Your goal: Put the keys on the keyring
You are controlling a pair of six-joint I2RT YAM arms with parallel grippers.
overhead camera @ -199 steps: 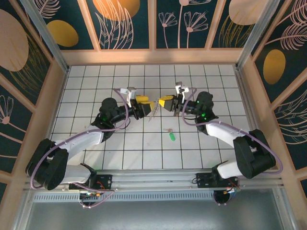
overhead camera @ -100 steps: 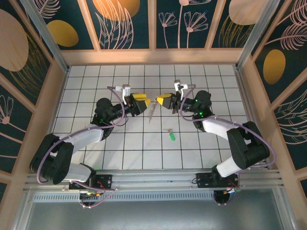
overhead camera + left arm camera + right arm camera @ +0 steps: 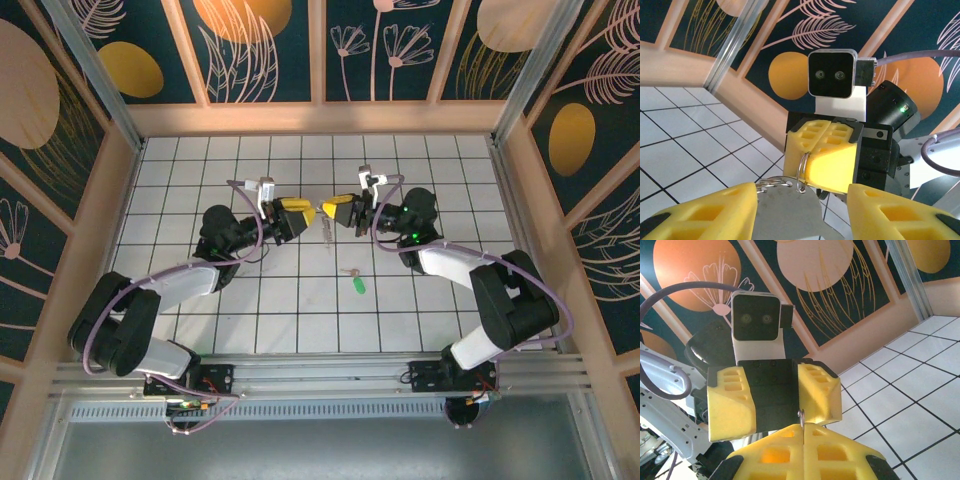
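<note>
1. Both claws had moved closer together than a second before, and they met high over the middle of the worktop [image 3: 200,170]. The metal bit hanging between them had moved along with them. The green key [image 3: 358,285] had stayed on its tile.
2. The right claw [image 3: 323,210] was squeezed tight on the keyring [image 3: 802,172]. The thin wire loop stuck out from the line where its two yellow fingers met.
3. The left claw [image 3: 307,211] had its fingers apart, about half way. A flat grey piece [image 3: 785,217] sat between them, right by the keyring. One finger seemed to touch it, but there was a gap on the other side. So it did not look like a real hold yet.
4. The green key lay flat on the worktop, well below both claws and nearer to the right arm. Nothing was touching it.
5. I think the step in hand was getting the ring ready, with one claw holding it still and the other working at it. The green key was not on the ring yet, so the job looked far from done.
6. The next move would need the right claw to keep the ring steady. The left claw would need to pinch the flat grey piece, or open the ring. The wire is thin and could slip, so it would need to go slowly.
</note>
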